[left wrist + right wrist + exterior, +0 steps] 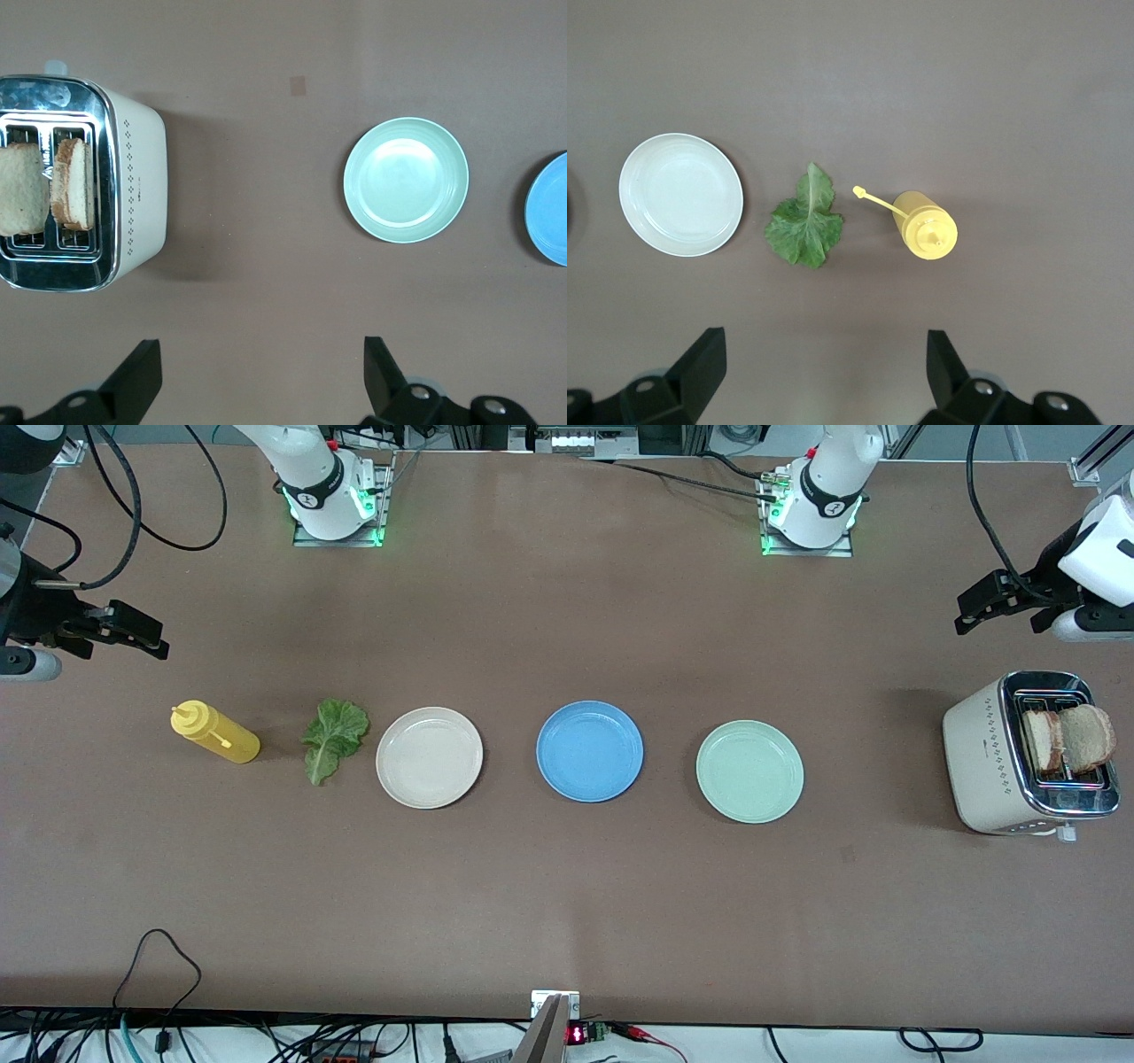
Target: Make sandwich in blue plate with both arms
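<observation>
So far: nothing assembled; blue plate (589, 750) bare
Bread: bread slices (1067, 737) in toaster (983, 766); lettuce leaf (334, 737) on worktop (567, 903)
Jaws: left gripper (261, 381) and right gripper (824, 376) wide open, holding nothing

A single row across the table (567, 602) is formed by the mustard bottle (215, 732), the lettuce leaf (334, 738), the cream plate (429, 757), the blue plate (589, 750), the mint-green plate (749, 771) and the toaster (992, 757), with bare gaps left between neighbours. Wide strips of bare table are left on both sides of this row. The two bread slices (1067, 738) are held upright in the toaster slots, uncovered from above.
</observation>
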Controlling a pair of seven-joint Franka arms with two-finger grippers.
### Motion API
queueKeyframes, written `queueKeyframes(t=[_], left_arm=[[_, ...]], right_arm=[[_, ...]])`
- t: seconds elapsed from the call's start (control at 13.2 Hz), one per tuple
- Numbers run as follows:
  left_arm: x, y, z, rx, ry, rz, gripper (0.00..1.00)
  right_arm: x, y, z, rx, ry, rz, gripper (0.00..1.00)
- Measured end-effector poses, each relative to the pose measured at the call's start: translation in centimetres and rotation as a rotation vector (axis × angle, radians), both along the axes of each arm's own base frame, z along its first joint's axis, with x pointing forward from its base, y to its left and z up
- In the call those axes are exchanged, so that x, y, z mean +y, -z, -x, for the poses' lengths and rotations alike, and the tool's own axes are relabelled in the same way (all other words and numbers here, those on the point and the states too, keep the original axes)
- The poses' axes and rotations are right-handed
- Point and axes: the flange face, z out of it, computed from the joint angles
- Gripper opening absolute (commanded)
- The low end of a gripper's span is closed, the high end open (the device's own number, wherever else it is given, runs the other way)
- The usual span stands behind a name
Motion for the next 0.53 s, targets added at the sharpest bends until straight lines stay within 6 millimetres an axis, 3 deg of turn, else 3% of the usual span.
queueKeyframes(t=[0.38,0.53], left_arm=[[0.2,0.6,-0.3,0.004,-0.011,0.001,1.0],[2.4,1.6,-1.4,0.003,-0.05,0.002,1.0]], right_arm=[[0.3,0.0,0.0,0.0,-0.005,0.0,1.0],[0.3,0.0,0.0,0.0,-0.005,0.0,1.0]])
